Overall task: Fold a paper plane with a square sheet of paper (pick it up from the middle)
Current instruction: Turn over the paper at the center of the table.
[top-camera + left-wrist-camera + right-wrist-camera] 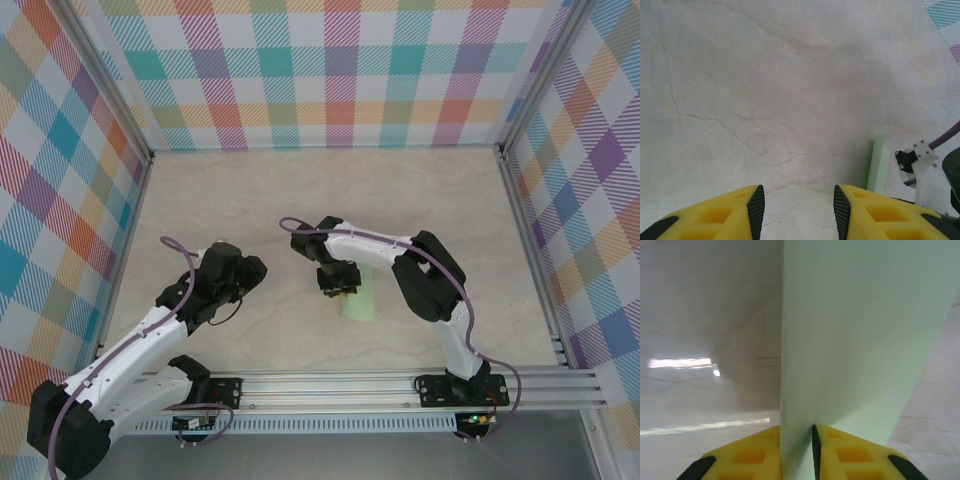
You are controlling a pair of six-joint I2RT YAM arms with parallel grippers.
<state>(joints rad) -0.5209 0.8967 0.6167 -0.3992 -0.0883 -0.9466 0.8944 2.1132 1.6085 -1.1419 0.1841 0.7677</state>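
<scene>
Right wrist view puts the pale green paper [855, 340] straight ahead of my right gripper [796, 429]. Its sharp left edge runs into the narrow slit between the yellow fingers, which stand almost together. I cannot tell from here whether they pinch that edge or merely sit over it. From the top camera the paper lies as a narrow folded strip near the middle of the counter [300, 190], its far end under the right gripper and the rest reaching back towards the near edge. My left gripper [799, 192] is open with nothing in it, hovering over bare counter to the left, and the strip's edge is just in sight at its right. I judge the paper to be very light, limp, slippery on this smooth marbled surface and easily crumpled. Held by one end it would droop, so I would take it at the middle of a long edge, pinching lightly across the layers
</scene>
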